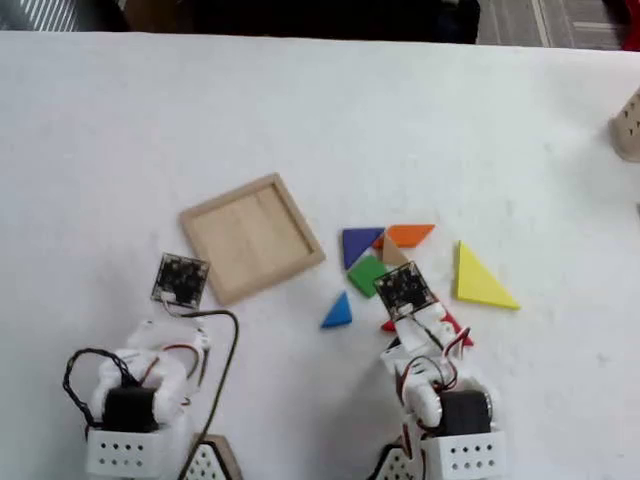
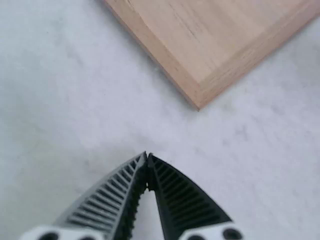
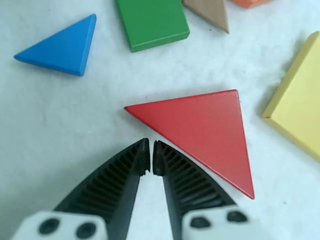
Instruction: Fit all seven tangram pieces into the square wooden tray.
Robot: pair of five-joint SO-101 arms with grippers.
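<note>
- R hand [image 3: 151, 150]: tips pressed together, nothing held, low over the tabletop [image 1: 300, 120].
- Red triangle [image 3: 200, 130]: lies flat just past those tips. Its long edge is the part nearest them, w/ a thin gap, not touching. Its long edge slants away alongside the hand. My guess is the hand has to open and come across that edge before it can grip.
- Yellow triangle [image 3: 300, 110]: just beside the red one, a narrow strip of tabletop between them.
- Farther out from the R hand: green square [image 3: 152, 20], blue triangle [image 3: 62, 47], tan triangle [image 3: 210, 12], all flat and near each other.
- Back of the cluster, right of centre in the high view: dark blue triangle [image 1: 358, 245] and orange piece [image 1: 410, 234].
- Tray [image 1: 252, 238]: left of centre in the high view, turned on the diagonal, well apart from the red triangle. All seven pcs lie outside it.
- L hand [image 2: 148, 162]: also closed and empty, just short of the tray's near corner.
- So R arm is the nearer one for the pcs. I reckon any piece goes leftward across the high view to reach the tray.
</note>
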